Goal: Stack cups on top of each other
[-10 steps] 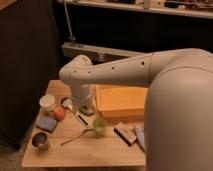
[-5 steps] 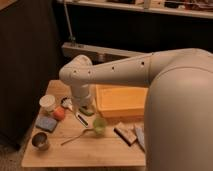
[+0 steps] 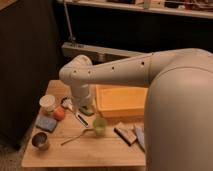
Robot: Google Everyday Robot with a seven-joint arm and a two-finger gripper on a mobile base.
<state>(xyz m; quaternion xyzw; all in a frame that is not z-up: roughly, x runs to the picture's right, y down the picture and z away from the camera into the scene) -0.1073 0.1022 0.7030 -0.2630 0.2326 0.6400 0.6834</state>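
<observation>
The arm (image 3: 115, 72) reaches in from the right, bends down over the wooden counter (image 3: 95, 152), and its pincer (image 3: 86, 110) hangs well above the counter just left of the yellow tub (image 3: 122, 100), near the counter's middle. Its jaws stand apart w/ nothing between them. All three cups sit separately, none stacked. The green cup (image 3: 99, 126) stands upright in front of the pincer, not touching it, just off the tub's front left corner. The white cup (image 3: 47, 102) is upright at the left, toward the back; the metal cup (image 3: 40, 140) is upright at the front left corner, well apart from the other two. Between white and metal cups lie an orange ball (image 3: 59, 113) and a blue sponge (image 3: 46, 123) (ball just beside the sponge, approx. touching). A thin utensil (image 3: 77, 136) lies at a slant, its far end by the green cup.
</observation>
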